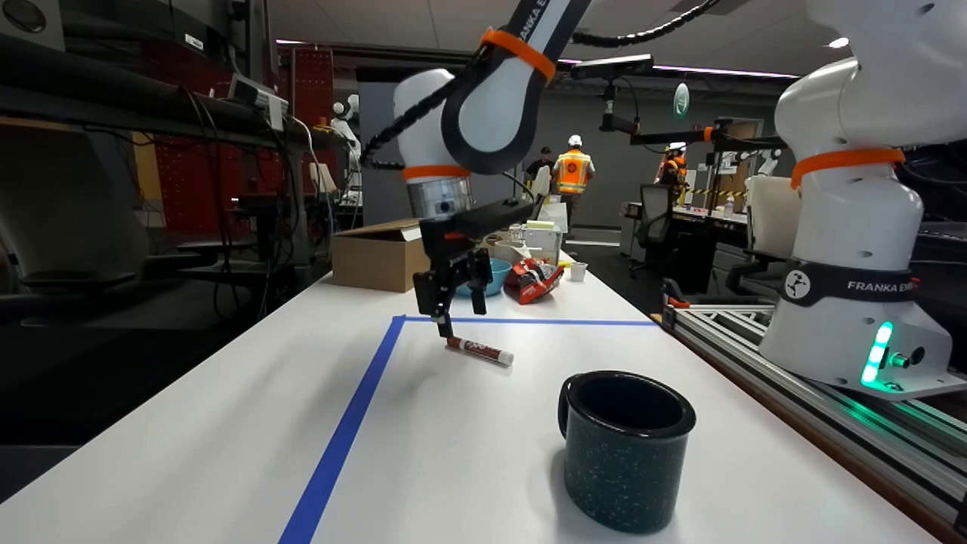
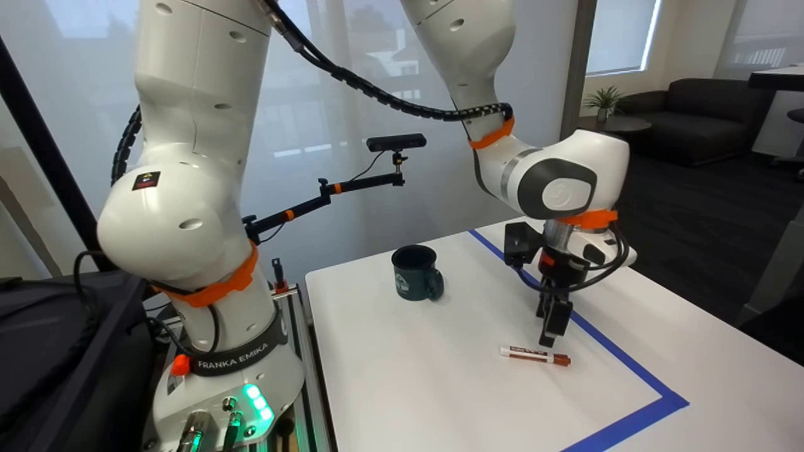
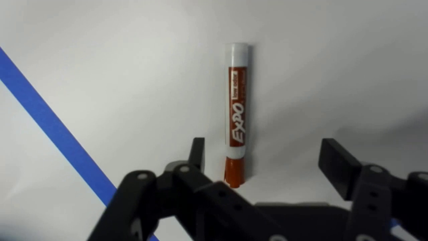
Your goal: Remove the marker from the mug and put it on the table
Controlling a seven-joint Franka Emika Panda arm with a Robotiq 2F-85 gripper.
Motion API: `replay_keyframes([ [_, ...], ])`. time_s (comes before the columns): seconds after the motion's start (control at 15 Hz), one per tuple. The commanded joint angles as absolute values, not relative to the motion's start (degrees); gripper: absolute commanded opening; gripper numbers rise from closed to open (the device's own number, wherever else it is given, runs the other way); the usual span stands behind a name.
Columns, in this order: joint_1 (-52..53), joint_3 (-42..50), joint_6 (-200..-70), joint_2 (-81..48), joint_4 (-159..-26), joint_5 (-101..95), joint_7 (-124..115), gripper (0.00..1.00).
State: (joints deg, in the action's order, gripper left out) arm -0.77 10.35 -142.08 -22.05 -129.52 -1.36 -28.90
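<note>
The marker [image 1: 480,350] lies flat on the white table [image 1: 468,453]. It also shows in an exterior view [image 2: 534,355] and in the wrist view [image 3: 237,110], with a white body, reddish-brown label and cap. The dark teal mug [image 1: 625,472] stands upright on the table, apart from the marker; it also shows in an exterior view [image 2: 411,279]. Its inside looks dark. My gripper [image 3: 264,152] is open and empty just above the table, at the marker's cap end. In the wrist view the cap lies between the fingers, nearer the left one, with gaps on both sides.
Blue tape lines [image 1: 355,408] mark the table. A cardboard box [image 1: 378,257], a light blue bowl [image 1: 495,278] and a red bag [image 1: 532,281] stand at the table's far end. The robot's base and metal rail [image 1: 823,393] run along one table edge.
</note>
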Motion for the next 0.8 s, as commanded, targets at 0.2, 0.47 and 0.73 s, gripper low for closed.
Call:
replay_keyframes([
  [0.2, 2.0, 8.9, -128.8, -0.7, -139.3, -2.2, -36.5, 1.00],
  [0.47, 0.2, 7.1, -128.9, -2.7, -137.3, -1.7, -35.3, 1.00],
  [0.73, 0.2, 7.1, -128.9, -2.0, -138.4, -1.6, -35.5, 1.00],
])
